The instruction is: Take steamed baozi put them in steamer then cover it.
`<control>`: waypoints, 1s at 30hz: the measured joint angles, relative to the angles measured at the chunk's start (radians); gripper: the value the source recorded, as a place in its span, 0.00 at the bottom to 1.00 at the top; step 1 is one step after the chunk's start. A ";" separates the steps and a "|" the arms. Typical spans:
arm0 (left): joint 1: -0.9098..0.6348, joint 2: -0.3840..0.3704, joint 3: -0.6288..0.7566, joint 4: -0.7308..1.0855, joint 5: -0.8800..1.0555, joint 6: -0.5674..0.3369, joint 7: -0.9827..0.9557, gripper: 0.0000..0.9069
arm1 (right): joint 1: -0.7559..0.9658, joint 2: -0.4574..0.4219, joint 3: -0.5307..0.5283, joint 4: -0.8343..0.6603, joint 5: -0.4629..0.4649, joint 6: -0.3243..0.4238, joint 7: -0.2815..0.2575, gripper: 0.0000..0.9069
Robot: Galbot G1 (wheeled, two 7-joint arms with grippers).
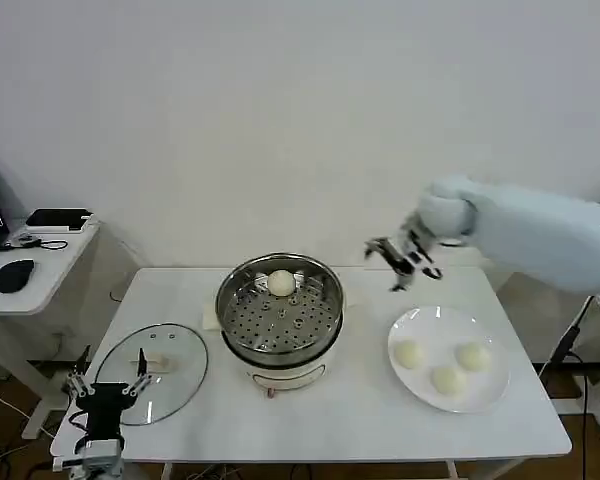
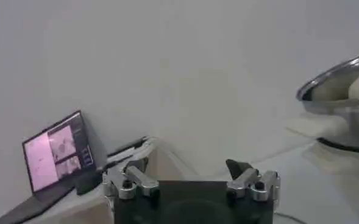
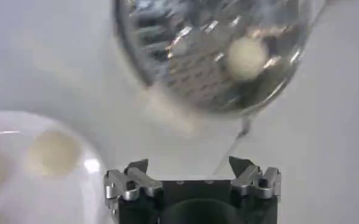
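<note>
1. Steamed baozi, small smooth cream-white dough buns, are seen in two places: one bun (image 1: 281,282) lies on the perforated floor of the round shiny stainless-steel steamer (image 1: 320,330), toward its far side, and three buns (image 1: 408,353) (image 1: 447,379) (image 1: 472,355) lie on the flat round white plate (image 1: 450,318).
2. At the near left corner of the white table (image 1: 360,420), the left gripper (image 1: 107,384) is held with its black fingers spread apart and nothing between them.
3. Just beyond and beside the left gripper, the round clear glass lid (image 1: 170,370) is laid flat on the table, apart from the steamer.
4. To the right of the left gripper and past the lid, the steamer stands on its white base at the middle of the table, uncovered.
5. In the right wrist view the steamer (image 3: 185,67) is seen ahead of the fingers with its bun (image 3: 247,58) inside, and one plate bun (image 3: 52,152) lies to one side.
6. The right gripper (image 1: 405,262) is held in the air to the right of the steamer and beyond the plate, fingers parted and empty.
</note>
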 measured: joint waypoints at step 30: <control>-0.005 -0.006 0.008 0.038 0.016 -0.010 0.002 1.00 | -0.467 -0.155 0.272 -0.019 -0.054 -0.125 0.043 1.00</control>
